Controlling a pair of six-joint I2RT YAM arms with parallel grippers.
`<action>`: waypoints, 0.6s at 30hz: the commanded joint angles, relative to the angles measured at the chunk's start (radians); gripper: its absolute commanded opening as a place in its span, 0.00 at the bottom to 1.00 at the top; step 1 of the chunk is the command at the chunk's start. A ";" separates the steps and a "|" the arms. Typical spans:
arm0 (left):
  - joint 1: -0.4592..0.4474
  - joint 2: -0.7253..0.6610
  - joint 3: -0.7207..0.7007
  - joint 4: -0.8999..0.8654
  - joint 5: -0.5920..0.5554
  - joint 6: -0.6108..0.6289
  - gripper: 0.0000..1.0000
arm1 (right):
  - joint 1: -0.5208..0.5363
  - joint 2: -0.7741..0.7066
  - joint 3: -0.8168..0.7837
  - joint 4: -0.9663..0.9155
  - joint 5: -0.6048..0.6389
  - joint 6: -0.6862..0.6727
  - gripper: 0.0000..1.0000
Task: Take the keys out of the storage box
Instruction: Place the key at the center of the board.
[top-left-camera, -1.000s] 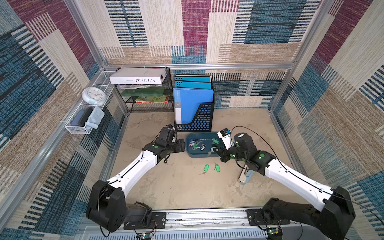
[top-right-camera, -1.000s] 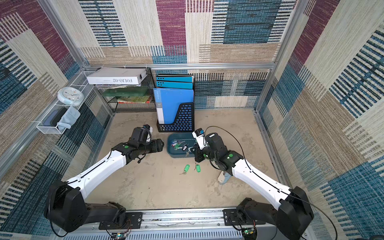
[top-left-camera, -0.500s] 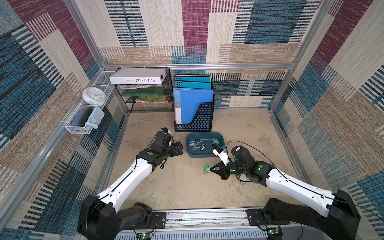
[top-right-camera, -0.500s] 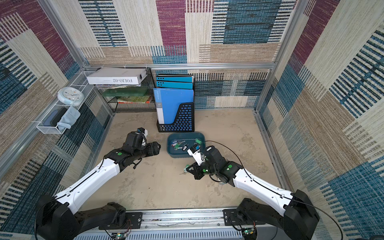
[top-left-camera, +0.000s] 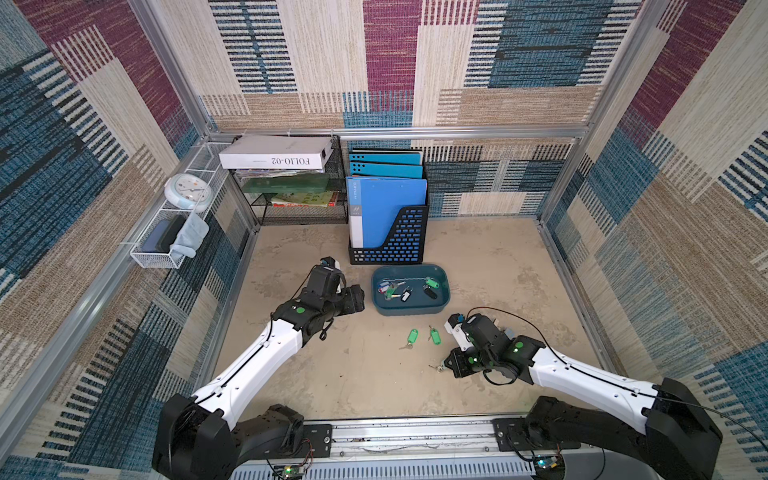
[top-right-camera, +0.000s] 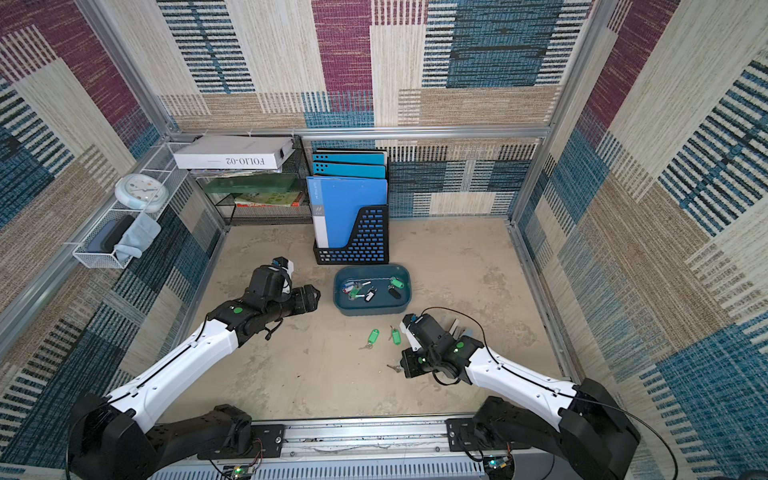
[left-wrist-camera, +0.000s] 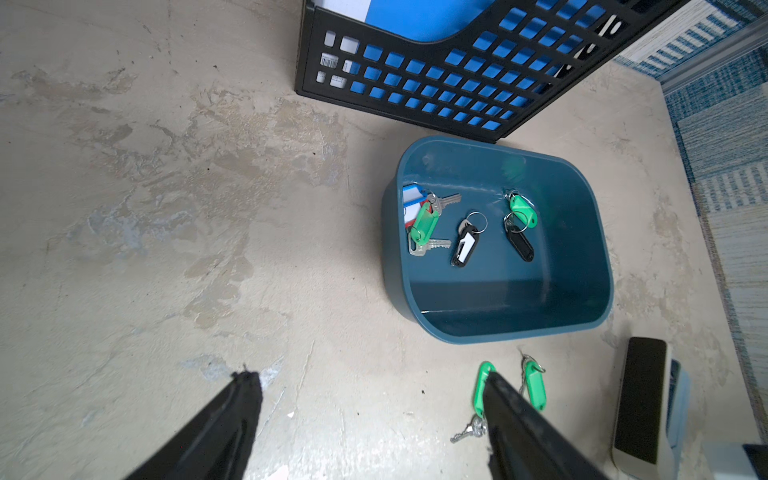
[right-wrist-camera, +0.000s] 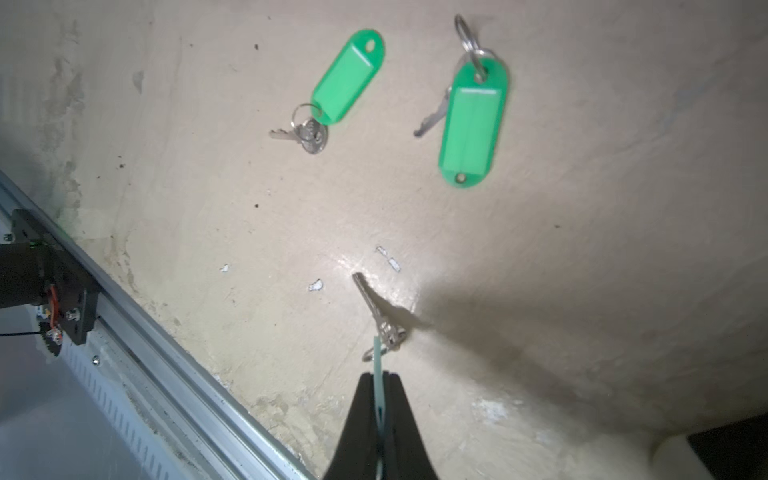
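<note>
The storage box (top-left-camera: 409, 311) stands on the tabletop (top-left-camera: 353, 374) just in front of the black file holder (top-left-camera: 395, 243), in the middle of the scene. Most of the keys (left-wrist-camera: 465, 241) lie inside it. At its left end is a small heap with blue, red and green tags, in the middle one black tag with a white label, and toward the right a green tag and a black tag close together. Two green-tagged keys (top-left-camera: 412, 336) lie outside the box on the tabletop, just on its near side, beside each other but not touching. The left hand (left-wrist-camera: 368, 380) is to the left of the box, well above the tabletop and apart from it. Its fingers (left-wrist-camera: 245, 399) are spread wide and hold nothing. The right hand (right-wrist-camera: 379, 376) is nearer than the two green tags and slightly to their right. It is closed on the pale-tagged key (right-wrist-camera: 376, 316), pinching the thin tag edge-on, so that the ring and the metal key stick out in front of the fingertips. The key's tip is very close to the tabletop, but I cannot tell if it touches. A stapler (left-wrist-camera: 640, 399) lies to the right of the green tags.
</note>
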 joint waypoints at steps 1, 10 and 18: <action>0.001 -0.002 0.001 -0.003 0.004 -0.002 0.86 | 0.000 0.039 0.004 0.029 0.035 0.024 0.00; -0.003 0.000 0.009 -0.006 0.017 0.004 0.87 | 0.001 0.134 0.029 0.060 0.051 0.007 0.08; -0.045 0.008 0.040 -0.024 -0.011 0.011 0.91 | 0.001 0.157 0.009 0.075 0.021 0.005 0.20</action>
